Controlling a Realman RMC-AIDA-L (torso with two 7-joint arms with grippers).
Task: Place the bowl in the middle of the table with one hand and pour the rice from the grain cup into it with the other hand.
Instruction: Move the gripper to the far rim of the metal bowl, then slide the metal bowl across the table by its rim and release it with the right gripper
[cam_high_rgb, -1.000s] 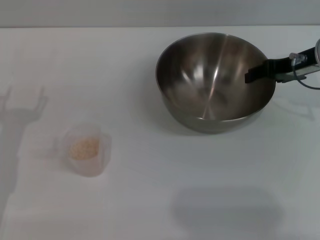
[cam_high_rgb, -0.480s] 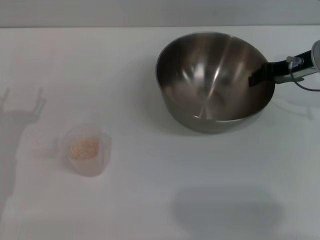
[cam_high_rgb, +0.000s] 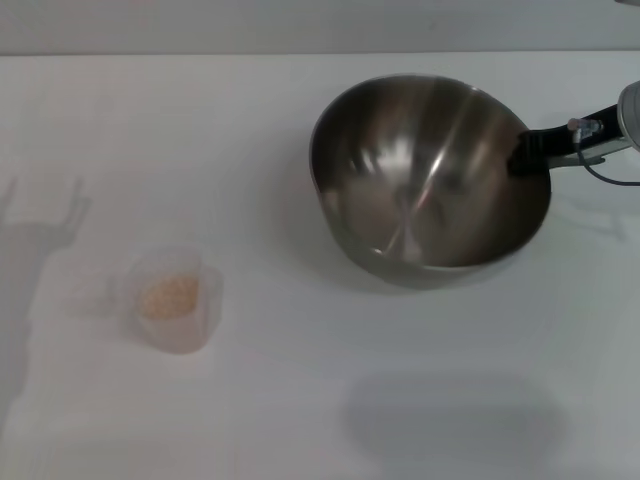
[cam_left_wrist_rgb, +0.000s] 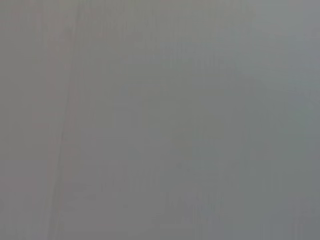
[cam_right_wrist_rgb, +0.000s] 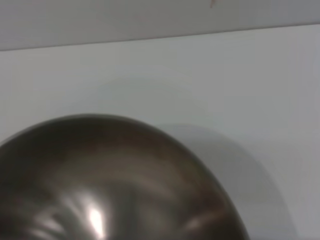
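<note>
The shiny steel bowl (cam_high_rgb: 400, 200) sits right of the table's middle, towards the back, tilted so its inside faces me. My right gripper (cam_high_rgb: 522, 152) comes in from the right edge and is shut on the bowl's right rim, one black finger inside. The bowl fills the lower part of the right wrist view (cam_right_wrist_rgb: 100, 190). The clear grain cup (cam_high_rgb: 177, 300) stands upright at the front left, with beige rice (cam_high_rgb: 167, 295) in its bottom. My left gripper is out of view; only its shadow falls on the table's left side.
The white table (cam_high_rgb: 300, 400) runs to a far edge against a grey wall. A faint square shadow lies front right. The left wrist view shows only plain grey.
The bowl has tilted further towards me and its near side has shifted slightly forward. The black finger now reaches less far over the rim. The cup has not moved.
</note>
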